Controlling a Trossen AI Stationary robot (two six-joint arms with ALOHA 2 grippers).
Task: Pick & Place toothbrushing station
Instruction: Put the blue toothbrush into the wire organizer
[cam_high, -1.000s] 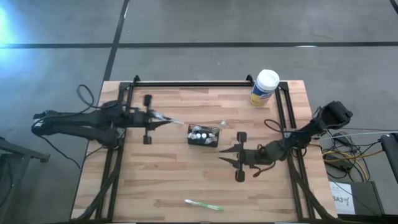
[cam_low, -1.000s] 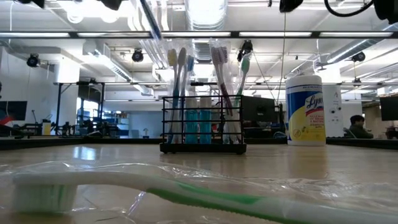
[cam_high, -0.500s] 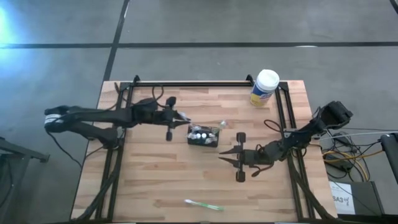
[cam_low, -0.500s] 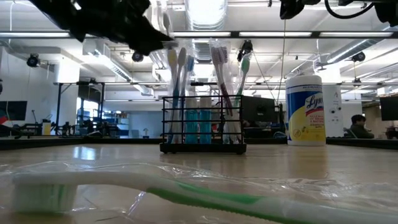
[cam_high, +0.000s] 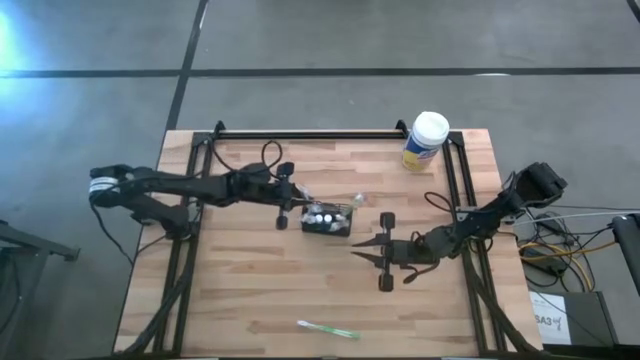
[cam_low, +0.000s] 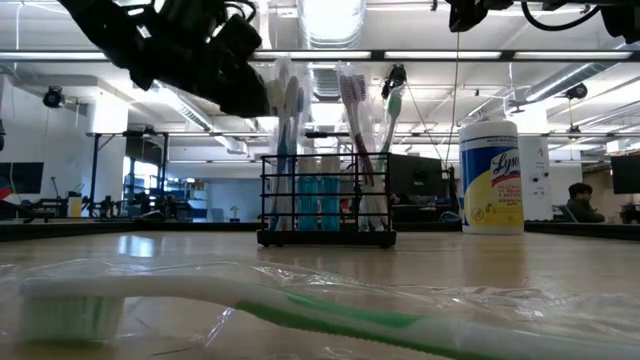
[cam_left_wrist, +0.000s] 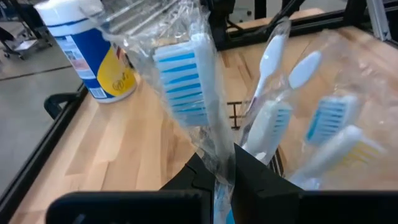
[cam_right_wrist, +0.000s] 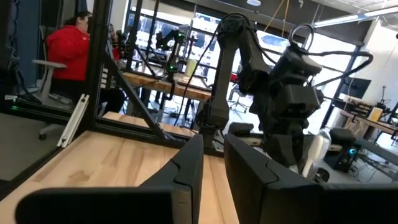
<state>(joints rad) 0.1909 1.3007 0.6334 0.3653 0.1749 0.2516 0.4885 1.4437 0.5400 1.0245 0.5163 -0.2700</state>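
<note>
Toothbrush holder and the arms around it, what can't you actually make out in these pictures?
- High view: the brushes inside the black mesh holder are too small to count or tell colours.
- Low view: the left arm hides the left tool's grip on its wrapped toothbrush.
- Right wrist view: the right tool shows nothing between its fingers; the holder is not visible.

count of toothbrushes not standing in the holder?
2. A wrapped blue toothbrush is clamped in the left gripper beside the holder; a wrapped green toothbrush lies near the table's front edge. Others may be hidden.
</note>
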